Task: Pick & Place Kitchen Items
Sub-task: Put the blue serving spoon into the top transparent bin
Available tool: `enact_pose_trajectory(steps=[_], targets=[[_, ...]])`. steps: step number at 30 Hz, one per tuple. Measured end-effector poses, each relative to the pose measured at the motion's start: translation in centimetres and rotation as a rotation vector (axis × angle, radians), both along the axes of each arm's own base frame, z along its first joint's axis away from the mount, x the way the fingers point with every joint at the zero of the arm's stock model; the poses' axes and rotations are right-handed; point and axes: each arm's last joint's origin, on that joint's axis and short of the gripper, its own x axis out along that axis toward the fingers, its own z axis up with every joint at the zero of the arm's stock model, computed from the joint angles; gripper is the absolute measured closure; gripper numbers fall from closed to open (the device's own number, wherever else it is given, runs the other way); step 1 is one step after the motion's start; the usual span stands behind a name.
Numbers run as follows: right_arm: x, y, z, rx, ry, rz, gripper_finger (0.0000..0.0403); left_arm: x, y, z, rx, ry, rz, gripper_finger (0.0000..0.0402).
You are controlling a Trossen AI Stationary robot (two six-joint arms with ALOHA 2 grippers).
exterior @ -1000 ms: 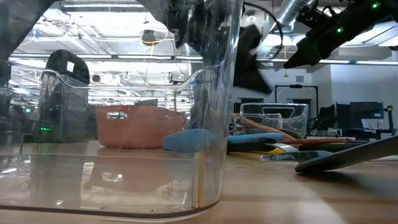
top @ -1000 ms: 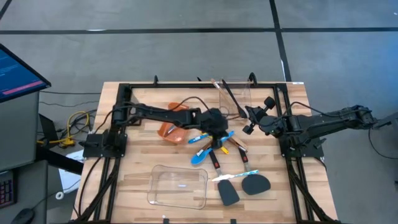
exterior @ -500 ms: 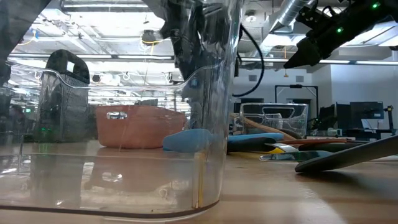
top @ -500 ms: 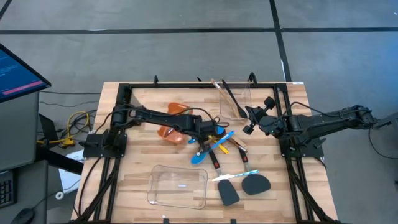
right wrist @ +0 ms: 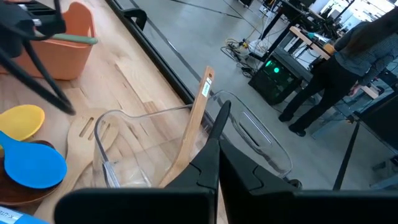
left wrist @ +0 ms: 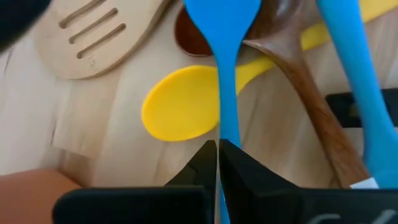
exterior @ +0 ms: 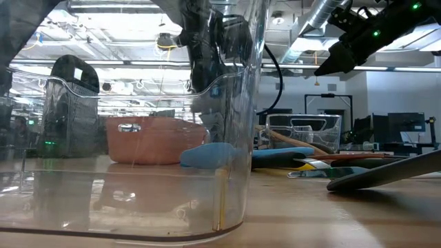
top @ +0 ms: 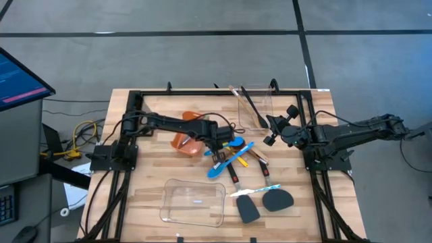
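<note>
My left gripper (top: 219,140) is over the utensil pile at the table's middle, beside the orange bin (top: 187,140), and is shut and empty above a blue spoon (left wrist: 221,25). Under it lie a yellow spoon (left wrist: 180,109), a slotted wooden turner (left wrist: 93,37), a wooden spoon (left wrist: 298,81) and a second blue utensil (left wrist: 357,81). Two black spatulas (top: 263,202) lie near the front right. My right gripper (top: 270,133) waits shut and empty above the table, by the far clear container (right wrist: 186,146). My left gripper has its two fingers over the blue spoon's slim handle (left wrist: 229,127), well back from the bowl. The handle runs beneath the fingers and the bowl (top: 234,142) points away toward the table's right. The spoon lies over the yellow spoon.
The far clear container (top: 253,104) holds a wooden tool and a black one leaning on its wall. A second clear container (top: 194,202) stands near the front edge and fills the low view (exterior: 138,138). A person stands in the room beyond the table (right wrist: 339,74).
My left gripper has drawn back toward the table's left, toward the orange bin, from over the pile's right part. The blue spoon has stayed where it lay, its bowl at the pile's far side.
</note>
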Motion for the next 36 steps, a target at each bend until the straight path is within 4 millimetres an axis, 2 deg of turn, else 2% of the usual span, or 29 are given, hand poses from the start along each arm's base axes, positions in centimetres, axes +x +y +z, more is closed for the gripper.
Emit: enact_pose_trajectory(steps=[15,23,36], targets=[[0.0,0.0,0.0,0.0,0.0,0.0,0.0402,0.1,-0.8,0.0,0.007,0.002,-0.047,0.0299],[0.0,0.0,0.0,0.0,0.0,0.0,0.0402,0.1,-0.7,-0.1,0.007,-0.004,-0.043,0.0292],[0.0,0.0,0.0,0.0,0.0,0.0,0.0402,-1.3,-0.8,-3.3,0.004,0.002,-0.031,0.0292]])
